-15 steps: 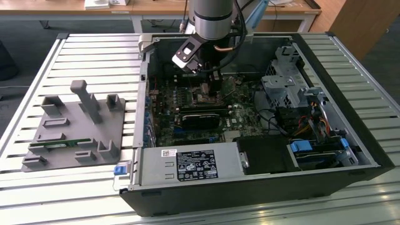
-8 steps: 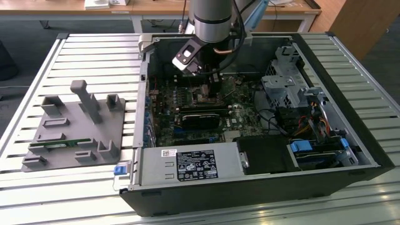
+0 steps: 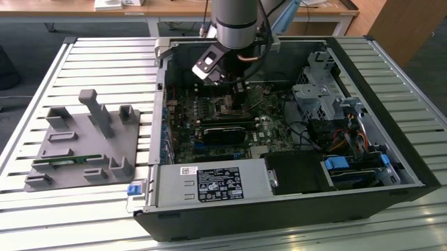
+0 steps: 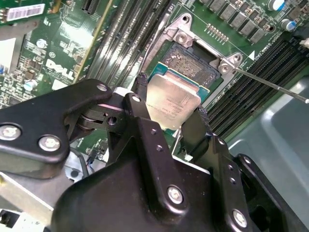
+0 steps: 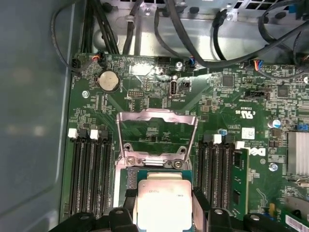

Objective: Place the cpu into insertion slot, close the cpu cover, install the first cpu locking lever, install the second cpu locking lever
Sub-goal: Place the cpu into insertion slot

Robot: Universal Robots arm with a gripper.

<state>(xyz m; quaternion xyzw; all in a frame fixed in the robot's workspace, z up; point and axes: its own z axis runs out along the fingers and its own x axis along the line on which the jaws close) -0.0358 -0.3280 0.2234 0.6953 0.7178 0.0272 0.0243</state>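
We've got claw [image 4: 171,96] pinching cpu [image 4: 176,110] by two opposite edges, likely to spare contacts. It sits just over insertion slot [image 4: 190,65], partly offset; seated or not, can't tell. Hinged-up cpu cover [image 5: 158,116] leaves slot clear for drop-in.

I see a slatted metal table [image 3: 77,63] across most of the exterior view. At twelve o'clock a pale wooden desk [image 3: 175,9] on white legs runs behind it. At two o'clock stands a wooden cabinet [image 3: 405,26]. Dark grey floor [image 3: 28,36] shows at ten o'clock. The light is even.
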